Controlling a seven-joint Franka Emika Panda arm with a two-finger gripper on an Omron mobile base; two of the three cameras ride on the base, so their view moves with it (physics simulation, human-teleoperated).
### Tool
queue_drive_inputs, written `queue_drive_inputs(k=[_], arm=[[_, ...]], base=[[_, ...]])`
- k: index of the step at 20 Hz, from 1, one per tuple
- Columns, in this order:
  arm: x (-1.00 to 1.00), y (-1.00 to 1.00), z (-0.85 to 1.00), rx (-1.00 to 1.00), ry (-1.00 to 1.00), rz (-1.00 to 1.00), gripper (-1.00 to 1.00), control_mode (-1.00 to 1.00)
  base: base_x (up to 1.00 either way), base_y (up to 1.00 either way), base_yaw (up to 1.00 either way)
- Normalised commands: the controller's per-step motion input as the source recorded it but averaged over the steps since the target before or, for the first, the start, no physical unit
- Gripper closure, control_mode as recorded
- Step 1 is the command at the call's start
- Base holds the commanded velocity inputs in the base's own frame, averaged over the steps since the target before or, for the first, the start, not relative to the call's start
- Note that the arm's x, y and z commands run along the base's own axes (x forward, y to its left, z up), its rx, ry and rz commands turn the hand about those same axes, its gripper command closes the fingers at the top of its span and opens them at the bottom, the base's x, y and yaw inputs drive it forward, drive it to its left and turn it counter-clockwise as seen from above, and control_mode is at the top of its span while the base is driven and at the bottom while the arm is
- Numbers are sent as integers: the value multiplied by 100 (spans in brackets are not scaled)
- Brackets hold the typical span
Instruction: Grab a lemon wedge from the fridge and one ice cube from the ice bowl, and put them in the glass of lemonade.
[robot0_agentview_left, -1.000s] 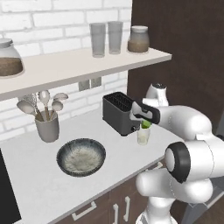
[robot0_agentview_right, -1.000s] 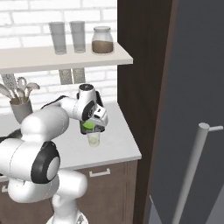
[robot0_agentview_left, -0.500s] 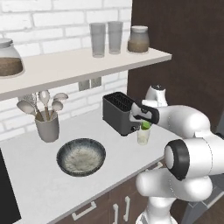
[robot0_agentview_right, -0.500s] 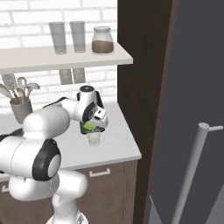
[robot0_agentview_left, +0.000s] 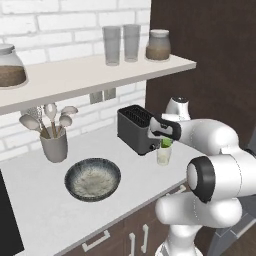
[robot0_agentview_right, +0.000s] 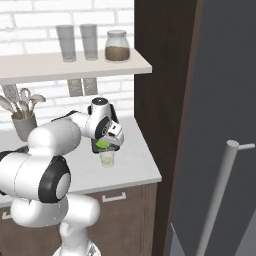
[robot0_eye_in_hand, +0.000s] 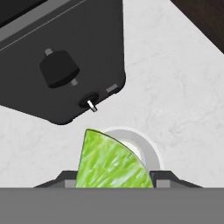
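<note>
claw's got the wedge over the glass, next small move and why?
Probably open the claw and drop the green lemon wedge: it hangs directly above the rim of the small clear pale-yellow glass, just beside the black toaster.

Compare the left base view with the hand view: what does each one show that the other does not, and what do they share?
Left base view alone: the ice bowl, the utensil cup, and the shelf with two tall glasses.
Hand view alone: the toaster's knob and small lever, seen close.
Shared: the claw holding the lemon wedge just above the glass of lemonade, beside the black toaster on the counter.
</note>
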Motion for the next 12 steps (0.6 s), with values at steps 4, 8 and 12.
queue_drive_inputs(k=[4,8,12], arm=[[0,0,0,0,0,0,-100,-100],[0,0,0,0,0,0,-100,-100],[0,0,0,0,0,0,-100,-100]], base=[[0,0,0],[0,0,0],[0,0,0]])
